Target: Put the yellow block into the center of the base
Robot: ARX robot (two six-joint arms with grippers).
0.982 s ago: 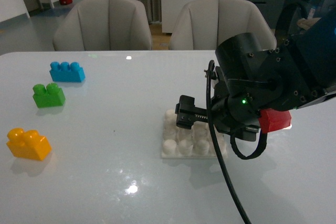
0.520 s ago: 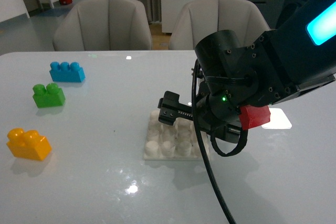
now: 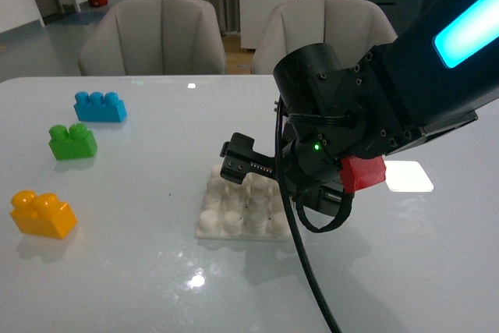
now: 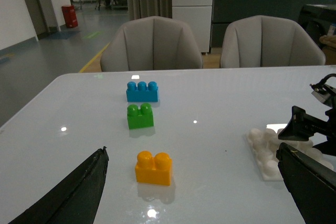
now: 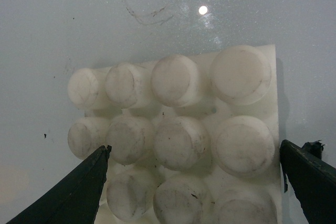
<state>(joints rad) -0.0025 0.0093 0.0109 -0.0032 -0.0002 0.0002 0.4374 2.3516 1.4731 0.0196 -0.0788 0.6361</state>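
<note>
Overhead, right hand (image 5: 194, 182) spread wide astride base (image 5: 178, 129), yellow block (image 3: 43, 214) apart, no lettering legible.

The yellow block (image 3: 43, 214), a two-stud brick, is seen upright, well to the left of the base (image 3: 234, 210), a flat white studded plate lying level.

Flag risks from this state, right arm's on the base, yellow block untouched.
1. The right gripper sits over the base, fingers spread on either side; the plate lies loose on the glossy table and may skid or twist further.
2. The right arm covers the base's center, likely blocking insertion until it clears.
3. The yellow block sits far off from the base; a nudge from the left gripper could shift it.
</note>
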